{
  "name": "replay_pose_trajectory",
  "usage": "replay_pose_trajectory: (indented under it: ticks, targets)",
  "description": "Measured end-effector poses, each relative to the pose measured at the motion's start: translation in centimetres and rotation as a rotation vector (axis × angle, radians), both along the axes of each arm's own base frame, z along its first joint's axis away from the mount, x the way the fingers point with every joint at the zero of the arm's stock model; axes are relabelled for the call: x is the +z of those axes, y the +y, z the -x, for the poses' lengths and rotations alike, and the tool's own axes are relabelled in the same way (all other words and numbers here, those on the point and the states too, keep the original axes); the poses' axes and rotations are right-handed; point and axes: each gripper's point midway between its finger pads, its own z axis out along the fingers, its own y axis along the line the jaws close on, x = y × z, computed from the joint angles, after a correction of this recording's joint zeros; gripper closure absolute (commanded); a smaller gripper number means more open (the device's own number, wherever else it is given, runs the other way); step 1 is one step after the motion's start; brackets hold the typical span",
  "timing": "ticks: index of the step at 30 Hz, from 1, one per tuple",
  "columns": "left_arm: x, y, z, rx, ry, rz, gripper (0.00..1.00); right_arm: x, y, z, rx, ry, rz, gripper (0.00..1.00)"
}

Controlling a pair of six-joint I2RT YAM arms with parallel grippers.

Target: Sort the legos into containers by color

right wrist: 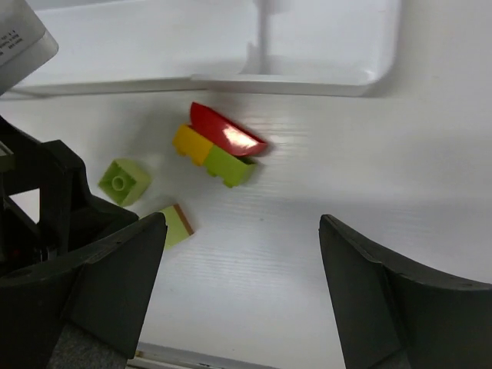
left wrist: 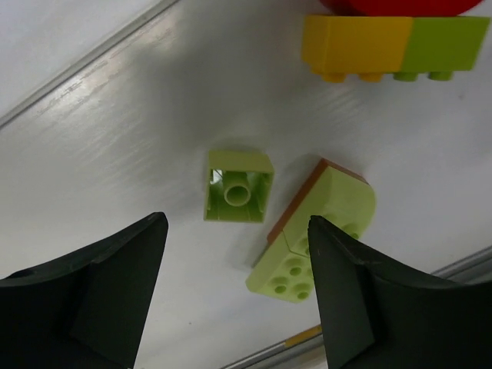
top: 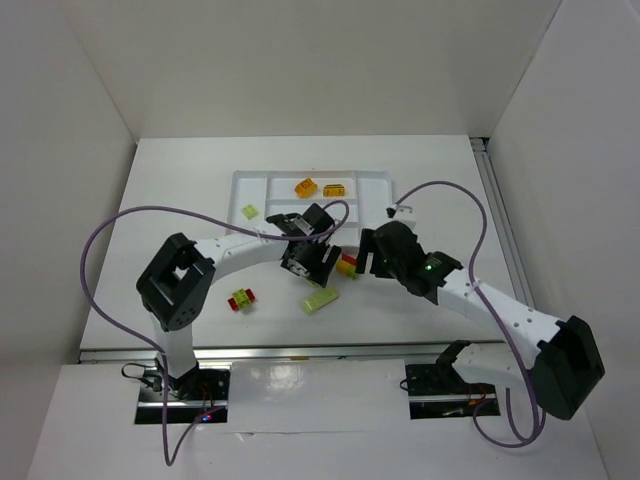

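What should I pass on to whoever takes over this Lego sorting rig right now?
Left gripper: open, empty, over a small light green brick lying underside-up on the table.
Right gripper: open, empty, near the red, yellow and green stack just outside the tray.
Done: two yellow-orange bricks in the tray; one green brick looks to be in its left section.
Left: that stack, the small brick, a green-and-orange piece and a red-and-green stack, all on the table; stacks need splitting.
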Motion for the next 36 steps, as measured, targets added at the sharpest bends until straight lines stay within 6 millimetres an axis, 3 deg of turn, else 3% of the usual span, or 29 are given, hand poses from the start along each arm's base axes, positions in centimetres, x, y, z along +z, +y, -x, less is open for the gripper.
replay_pose_trajectory:
  ticks: [5,9,13,14,18,22,25,28,32,36]
  targets:
    - [-2.0,0.6,-0.3,0.009,0.013,-0.054,0.21,0.6,-3.6,0.6,-0.118,-0.042,0.024,0.11]
    - [-3.3,0.7,-0.8,0.02,0.016,-0.084,0.32,0.2,-5.3,0.6,-0.172,-0.033,0.056,0.1]
    - [-3.2,0.6,-1.2,0.032,0.002,-0.084,0.62,0.1,-5.3,0.6,-0.175,-0.03,0.06,0.1]
    - [-3.2,0.6,-1.3,0.033,-0.002,-0.087,0.78,0.0,-5.3,0.6,-0.175,-0.028,0.062,0.1]
    - [-2.4,1.0,-1.6,0.064,-0.028,-0.094,0.85,-0.1,-5.3,0.6,-0.174,-0.024,0.065,0.1]
    - [1.3,2.3,-2.2,0.108,-0.094,-0.077,1.0,-0.1,-5.3,0.5,-0.172,-0.027,0.066,0.1]
    - [4.8,4.7,-4.5,0.227,-0.176,-0.036,1.0,-0.1,-5.3,0.5,-0.167,-0.03,0.068,0.1]
    - [6.8,9.0,-7.8,0.395,-0.233,-0.017,1.0,0.0,-5.2,0.3,-0.162,-0.035,0.067,0.1]
    - [6.9,15.1,-12.8,0.607,-0.265,-0.064,1.0,0.1,-5.1,0.2,-0.158,-0.038,0.063,0.1]
    - [5.7,17.6,-16.8,0.701,-0.259,-0.08,0.98,0.1,-5.1,0.2,-0.158,-0.039,0.063,0.1]
